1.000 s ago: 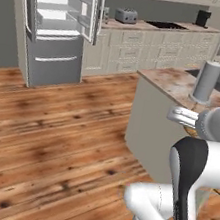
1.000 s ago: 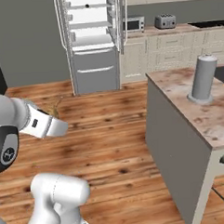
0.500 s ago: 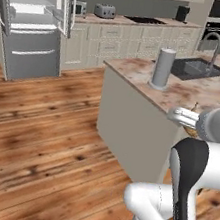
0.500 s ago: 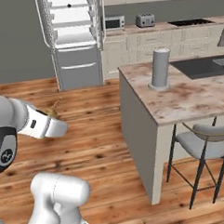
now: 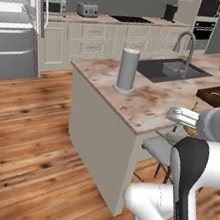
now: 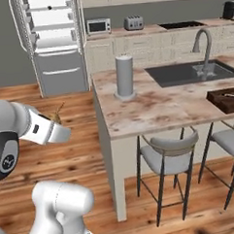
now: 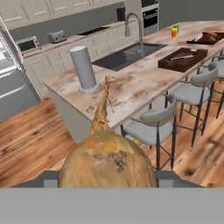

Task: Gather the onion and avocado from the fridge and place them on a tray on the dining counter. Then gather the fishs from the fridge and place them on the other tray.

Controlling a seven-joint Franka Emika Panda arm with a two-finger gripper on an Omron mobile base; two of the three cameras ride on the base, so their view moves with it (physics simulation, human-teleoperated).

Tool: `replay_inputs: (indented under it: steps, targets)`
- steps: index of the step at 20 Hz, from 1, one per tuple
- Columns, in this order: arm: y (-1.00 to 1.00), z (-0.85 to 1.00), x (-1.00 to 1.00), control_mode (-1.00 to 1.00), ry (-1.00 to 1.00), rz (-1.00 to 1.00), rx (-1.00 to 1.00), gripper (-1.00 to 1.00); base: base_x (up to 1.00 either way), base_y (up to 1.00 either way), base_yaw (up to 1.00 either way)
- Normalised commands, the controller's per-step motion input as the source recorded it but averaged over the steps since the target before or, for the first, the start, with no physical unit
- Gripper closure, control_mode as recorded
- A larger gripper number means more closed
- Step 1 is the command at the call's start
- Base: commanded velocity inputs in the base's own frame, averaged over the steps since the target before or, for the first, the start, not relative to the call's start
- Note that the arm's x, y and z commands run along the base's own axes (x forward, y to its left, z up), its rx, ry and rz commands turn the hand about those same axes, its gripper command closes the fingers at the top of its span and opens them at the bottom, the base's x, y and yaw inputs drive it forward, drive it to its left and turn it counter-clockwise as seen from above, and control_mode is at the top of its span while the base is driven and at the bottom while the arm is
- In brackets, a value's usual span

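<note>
From the hand view, the onion (image 7: 108, 159) sits right at the lens, blocking 6 o'clock, its dry stem rising toward 12. Past it the dining counter (image 7: 131, 94) spreads bare across the middle. A grey cylinder (image 7: 84, 68) stands upright at its near corner, at 11 o'clock. The dark sink (image 7: 127, 56) and arched faucet (image 7: 133, 27) lie at 12 to 1 o'clock. The tray (image 7: 183, 59) sits at 2 o'clock, well apart from the cylinder, with open stone between. Stools (image 7: 151, 130) line the counter's edge at 3 to 4 o'clock. Wooden floor (image 7: 26, 135) lies free at 9 o'clock.
</note>
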Motion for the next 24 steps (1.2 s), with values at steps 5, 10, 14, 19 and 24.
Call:
replay_inputs:
  steps: [5,10,14,19,24]
  targets:
    - [0.00,0.00,0.00,1.00,0.00,0.00,0.00,1.00,0.27,-1.00,0.00]
    - [0.00,0.00,0.00,1.00,0.00,0.00,0.00,1.00,0.23,-1.00,0.00]
    - [0.00,0.00,0.00,1.00,0.00,0.00,0.00,1.00,0.25,-1.00,0.01]
    - [0.00,0.00,0.00,1.00,0.00,0.00,0.00,1.00,0.28,-1.00,0.02]
    - [0.00,0.00,0.00,1.00,0.00,0.00,0.00,1.00,0.30,-1.00,0.08]
